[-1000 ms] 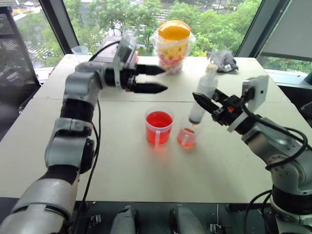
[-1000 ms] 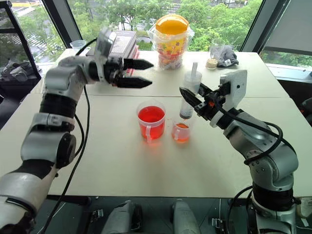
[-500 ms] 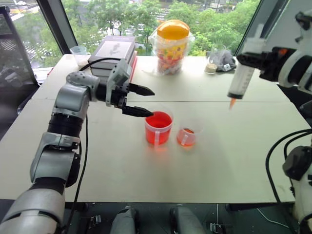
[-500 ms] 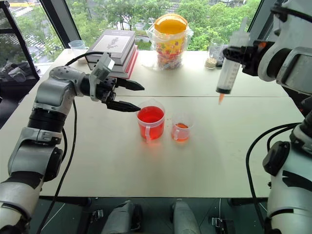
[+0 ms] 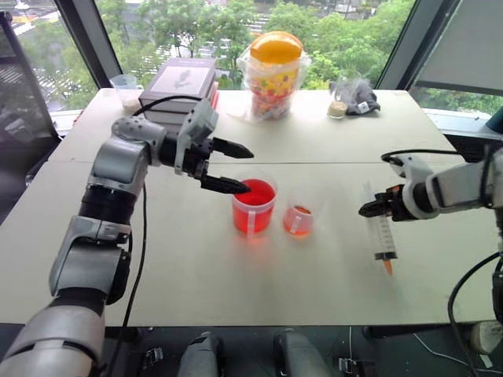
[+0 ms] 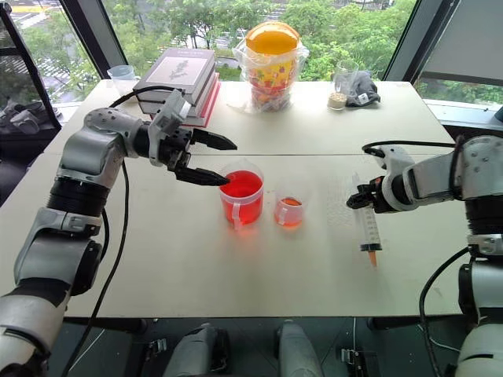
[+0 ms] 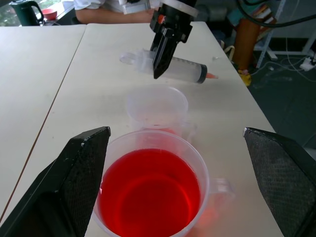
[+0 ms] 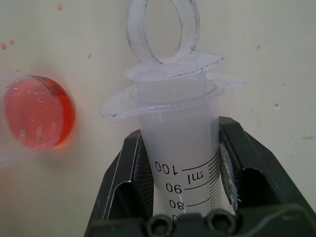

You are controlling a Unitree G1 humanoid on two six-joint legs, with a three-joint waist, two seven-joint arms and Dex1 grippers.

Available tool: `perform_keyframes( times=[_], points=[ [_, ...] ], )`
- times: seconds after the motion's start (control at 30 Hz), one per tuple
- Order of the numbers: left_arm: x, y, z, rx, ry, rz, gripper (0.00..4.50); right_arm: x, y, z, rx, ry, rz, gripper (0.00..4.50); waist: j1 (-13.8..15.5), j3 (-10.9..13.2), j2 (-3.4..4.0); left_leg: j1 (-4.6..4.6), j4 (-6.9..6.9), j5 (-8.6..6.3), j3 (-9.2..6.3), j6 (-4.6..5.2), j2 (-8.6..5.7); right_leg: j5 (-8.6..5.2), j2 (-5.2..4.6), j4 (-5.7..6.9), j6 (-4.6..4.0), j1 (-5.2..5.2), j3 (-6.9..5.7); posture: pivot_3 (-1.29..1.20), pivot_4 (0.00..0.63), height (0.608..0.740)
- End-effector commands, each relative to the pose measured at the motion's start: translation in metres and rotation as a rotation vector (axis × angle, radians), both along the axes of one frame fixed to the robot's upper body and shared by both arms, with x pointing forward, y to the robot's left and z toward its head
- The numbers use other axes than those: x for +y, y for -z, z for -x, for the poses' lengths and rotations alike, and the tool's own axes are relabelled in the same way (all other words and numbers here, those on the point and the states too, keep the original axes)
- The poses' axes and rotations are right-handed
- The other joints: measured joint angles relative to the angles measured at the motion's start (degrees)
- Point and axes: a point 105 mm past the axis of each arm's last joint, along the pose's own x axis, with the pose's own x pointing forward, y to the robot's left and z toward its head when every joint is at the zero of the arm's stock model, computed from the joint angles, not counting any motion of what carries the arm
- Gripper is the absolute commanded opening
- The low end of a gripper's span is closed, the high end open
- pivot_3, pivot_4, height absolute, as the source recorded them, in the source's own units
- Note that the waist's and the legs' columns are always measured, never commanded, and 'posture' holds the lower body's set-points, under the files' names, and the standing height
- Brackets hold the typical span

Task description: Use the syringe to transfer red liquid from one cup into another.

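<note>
Left fingers [image 5: 238, 166] spread wide, arm reaching right; right fingers [image 8: 229, 163] seemingly clamped, arm low.

Right wrist view: syringe [image 8: 178, 138] barrel cut off below the upper scale marks by the right gripper [image 8: 180, 170] and the frame edge; tip hidden. Small cup [image 8: 37, 113] blurred, its side cut by the edge. Left wrist view: left gripper [image 7: 182, 182] fingers cut at the bottom corners; large cup [image 7: 150, 185] base cut off. Person's sleeve [image 7: 106, 7] cut by the frame edge.
</note>
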Motion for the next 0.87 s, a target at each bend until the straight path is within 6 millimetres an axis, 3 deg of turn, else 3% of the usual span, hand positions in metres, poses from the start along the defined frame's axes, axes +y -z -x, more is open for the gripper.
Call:
perform_keyframes(
  times=[0.03,0.23,0.4,0.5,0.63,0.8,0.87],
  points=[
    [0.003,-0.009,0.007,-0.023,0.001,0.027,4.44,-0.003,-0.005,-0.008,-0.018,0.026,0.005,1.40,0.04,0.00,0.00,0.00,0.00,0.00,0.01,0.00,0.00,0.00,0.00,0.00,0.00,0.00,0.00,0.00,0.150,0.740],
    [0.005,-0.009,0.016,0.025,-0.004,0.050,4.50,-0.008,0.002,-0.014,-0.020,0.053,-0.009,4.33,0.20,0.00,0.00,-0.03,0.01,0.00,0.03,0.00,-0.01,0.00,-0.01,-0.02,0.01,0.00,-0.01,0.00,0.150,0.740],
    [0.006,-0.011,0.021,0.048,-0.003,0.057,4.50,-0.006,-0.014,-0.008,-0.102,0.011,-0.036,4.42,0.24,0.00,0.00,-0.03,0.00,0.00,0.03,0.00,-0.01,0.00,-0.01,-0.03,0.02,0.00,-0.01,0.00,0.150,0.740],
    [0.010,-0.011,0.023,0.058,-0.010,0.055,4.50,0.002,-0.041,0.006,-0.228,-0.077,-0.098,4.42,0.41,0.00,0.00,-0.03,-0.01,0.00,0.01,-0.01,-0.01,0.00,-0.01,-0.02,0.03,0.00,-0.02,0.00,0.150,0.740],
    [0.016,-0.010,0.024,0.072,-0.029,0.053,4.50,0.016,-0.075,0.045,-0.435,-0.251,-0.023,4.42,0.45,0.00,0.00,-0.04,-0.03,0.00,-0.02,-0.01,0.00,-0.01,-0.02,-0.02,0.06,0.00,-0.05,0.00,0.150,0.740],
    [0.022,-0.006,0.025,0.087,-0.048,0.035,4.50,0.032,-0.093,0.086,-0.545,-0.368,-0.129,4.42,0.40,0.00,-0.01,0.04,0.01,0.00,-0.07,0.00,-0.01,-0.01,-0.05,-0.07,0.06,0.16,-0.08,0.00,0.150,0.740],
    [0.023,-0.002,0.025,0.092,-0.052,0.022,4.50,0.039,-0.088,0.099,-0.540,-0.391,-0.121,4.42,0.39,0.00,-0.01,0.15,0.01,0.00,-0.05,0.00,-0.02,-0.02,-0.06,-0.06,0.06,0.23,-0.03,0.00,0.150,0.740]
  ],
)
